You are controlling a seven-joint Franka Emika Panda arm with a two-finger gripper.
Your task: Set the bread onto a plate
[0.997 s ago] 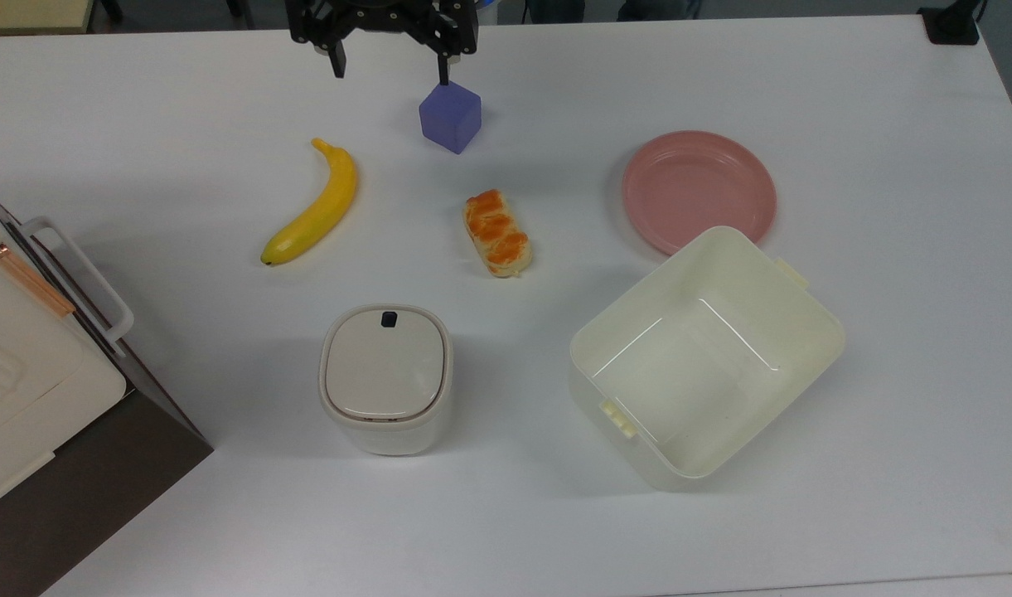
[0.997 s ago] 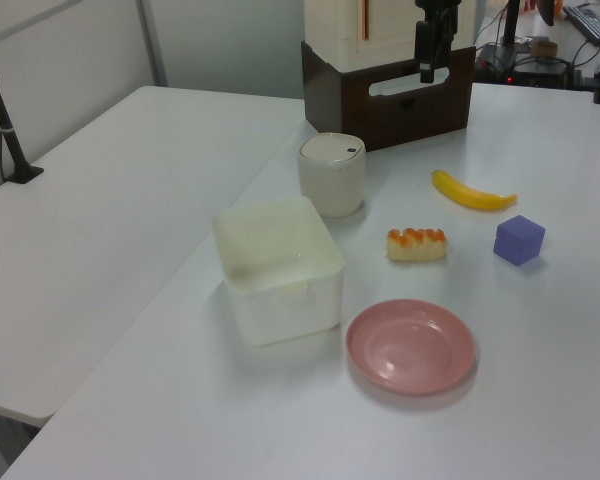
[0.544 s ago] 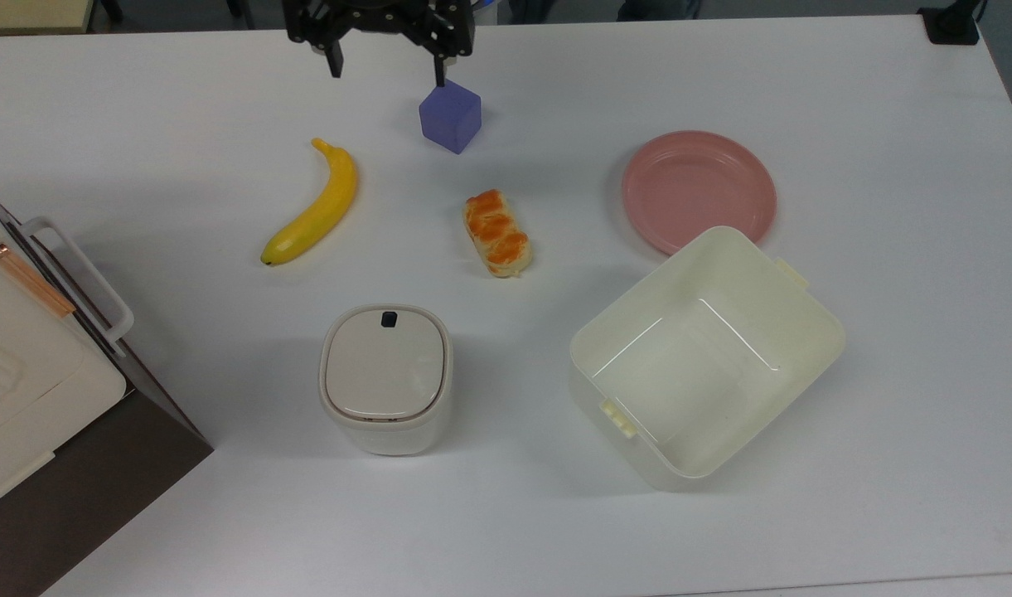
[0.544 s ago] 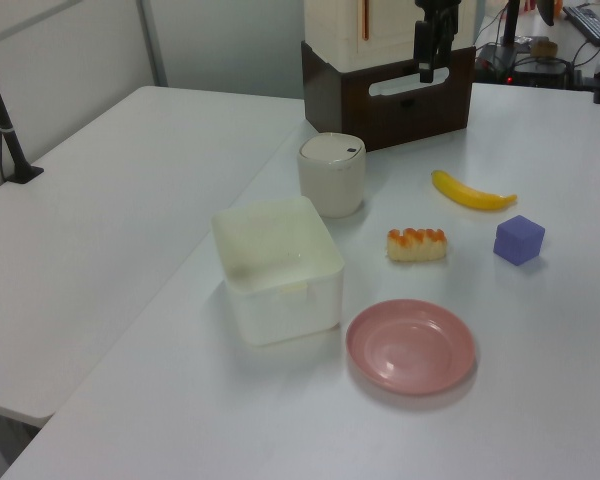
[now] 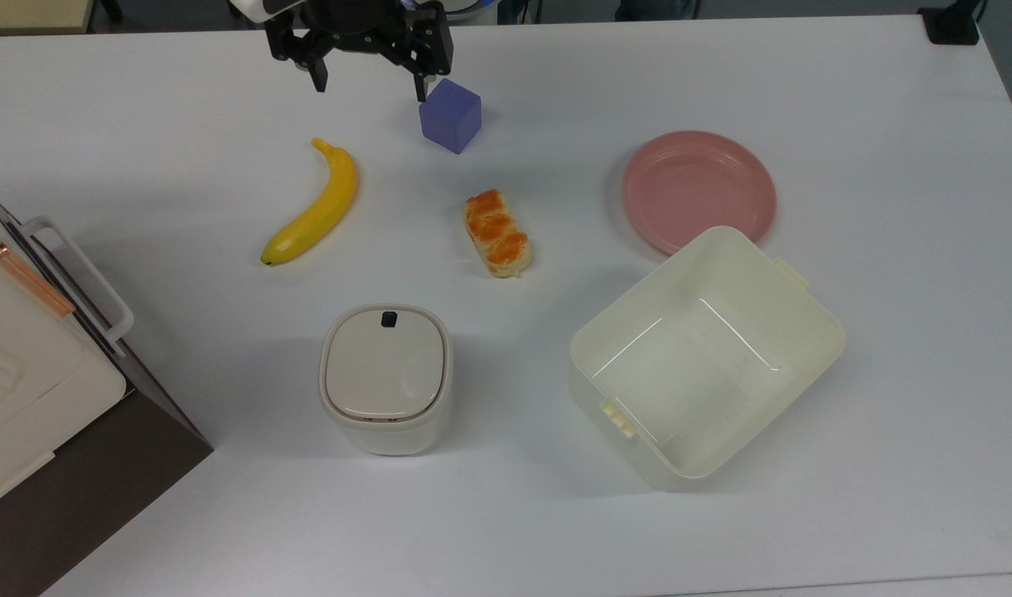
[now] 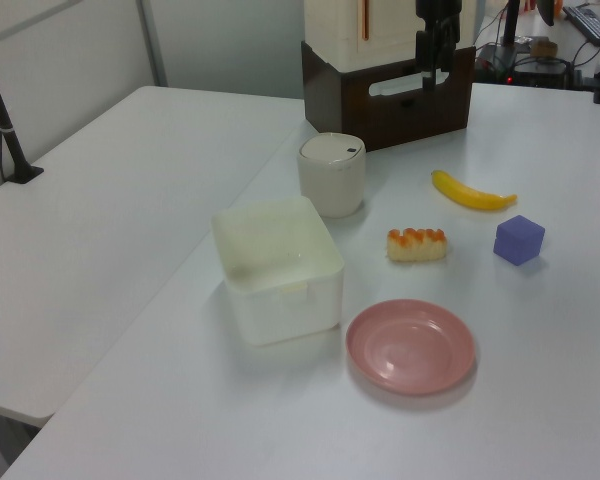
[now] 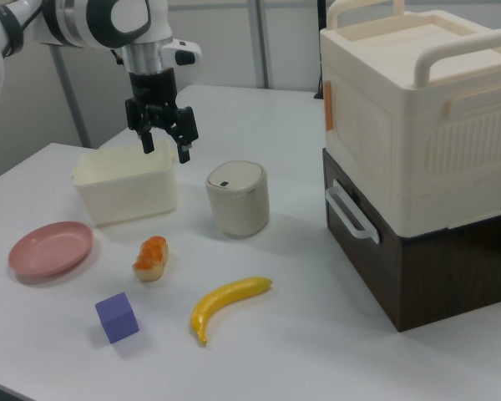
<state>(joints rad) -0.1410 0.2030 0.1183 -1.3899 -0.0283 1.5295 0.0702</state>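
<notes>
Table point(image 5: 887, 497) is stretching white across the scene, carrying a big cream storage box on a brown base point(image 7: 417, 167) at the right view's right. Next down in size, the open cream tub point(image 5: 704, 356) is sitting touching or just overlapping the pink plate point(image 5: 699, 191), which is lying bare at the top view's right. The lidded white canister point(image 5: 386, 377) is standing near the middle, the banana point(image 5: 315, 207) is lying at the top view's left, and the bread point(image 5: 497, 232) is resting mid-table, between banana and plate. A purple cube point(image 5: 450, 114) is sitting beyond it. The gripper point(image 5: 365, 83) is hanging high at the top view's far edge, fingers spread wide and carrying nothing. That loaf looks light, probably soft and a bit glossy, so I'd be pinching across its pale long sides at the middle.
</notes>
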